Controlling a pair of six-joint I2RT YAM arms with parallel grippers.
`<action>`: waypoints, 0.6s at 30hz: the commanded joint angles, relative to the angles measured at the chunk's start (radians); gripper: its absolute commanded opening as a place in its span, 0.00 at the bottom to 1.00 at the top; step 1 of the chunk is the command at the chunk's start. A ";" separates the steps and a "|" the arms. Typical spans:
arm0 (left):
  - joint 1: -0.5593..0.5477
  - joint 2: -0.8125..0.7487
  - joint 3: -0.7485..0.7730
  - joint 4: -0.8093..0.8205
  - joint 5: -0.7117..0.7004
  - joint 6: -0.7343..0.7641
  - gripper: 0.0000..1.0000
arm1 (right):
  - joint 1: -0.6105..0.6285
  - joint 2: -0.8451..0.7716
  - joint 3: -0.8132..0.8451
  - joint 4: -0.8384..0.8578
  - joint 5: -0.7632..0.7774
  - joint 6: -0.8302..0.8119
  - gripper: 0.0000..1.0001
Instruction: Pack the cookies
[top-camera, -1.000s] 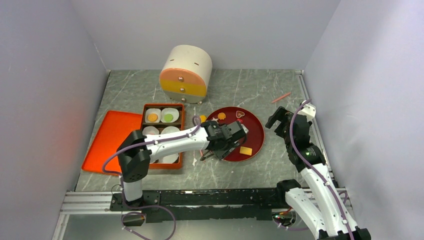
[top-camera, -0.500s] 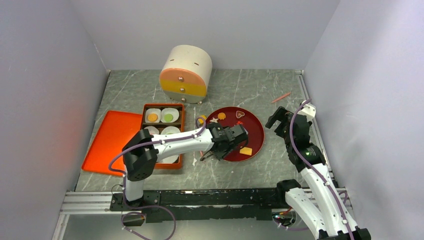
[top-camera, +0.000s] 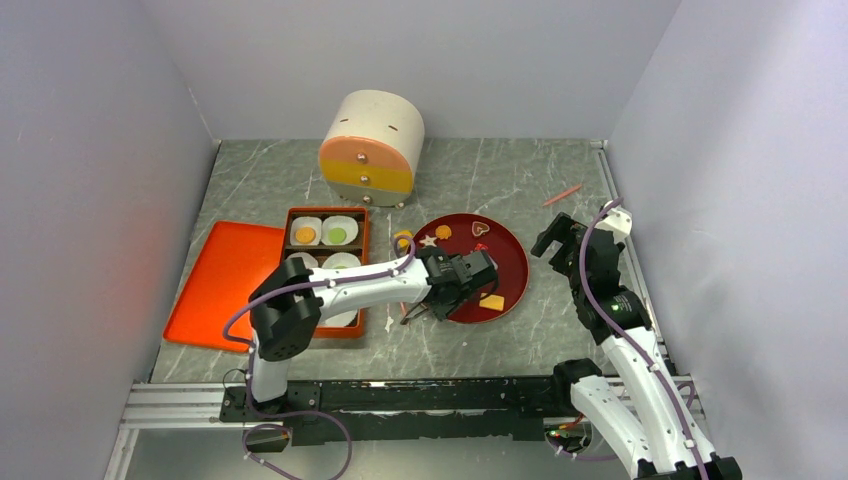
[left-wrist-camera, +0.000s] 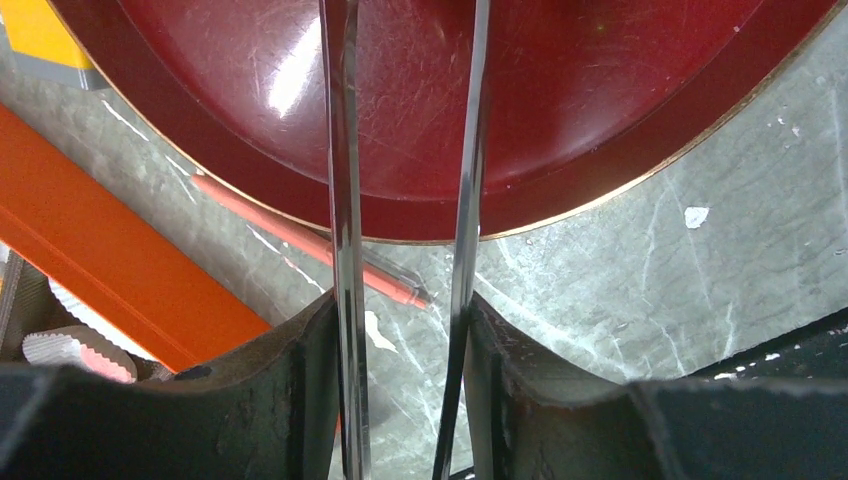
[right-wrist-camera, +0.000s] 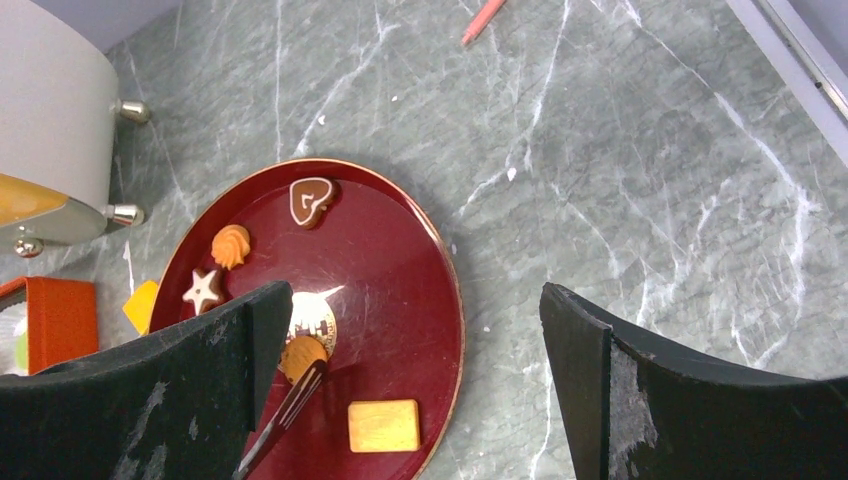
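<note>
My left gripper (top-camera: 457, 274) is shut on metal tongs (left-wrist-camera: 345, 200) and hovers over the near left part of the red plate (top-camera: 512, 262). In the right wrist view the tong tips touch a round orange-brown cookie (right-wrist-camera: 300, 353); whether they grip it is unclear. On the plate (right-wrist-camera: 400, 280) also lie a brown heart (right-wrist-camera: 311, 200), an orange swirl (right-wrist-camera: 231, 245), a white star (right-wrist-camera: 204, 290) and a yellow rectangle (right-wrist-camera: 383, 425). An orange cookie (top-camera: 305, 234) and a green one (top-camera: 337, 234) sit in liners in the box (top-camera: 326, 212). My right gripper (right-wrist-camera: 415, 300) is open and empty, above the table right of the plate.
An orange tray (top-camera: 225, 275) lies left of the box. A round drawer cabinet (top-camera: 372, 148) stands at the back. A yellow piece (top-camera: 402, 238) lies on the table by the plate's left rim. A pink stick (left-wrist-camera: 300, 235) lies by the plate, another (top-camera: 563, 194) at the back right.
My left arm has shifted a little, bringing the tongs further over the plate toward the round cookie. The right arm has not moved.
</note>
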 joint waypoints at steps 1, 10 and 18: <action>-0.006 0.009 0.008 0.020 -0.004 0.013 0.46 | 0.002 -0.017 0.033 0.007 0.033 0.001 1.00; -0.005 -0.066 0.019 -0.048 -0.042 -0.032 0.30 | 0.002 -0.021 0.035 0.004 0.037 0.001 1.00; -0.005 -0.201 -0.026 -0.140 -0.078 -0.151 0.26 | 0.001 0.002 0.038 0.023 0.017 0.005 1.00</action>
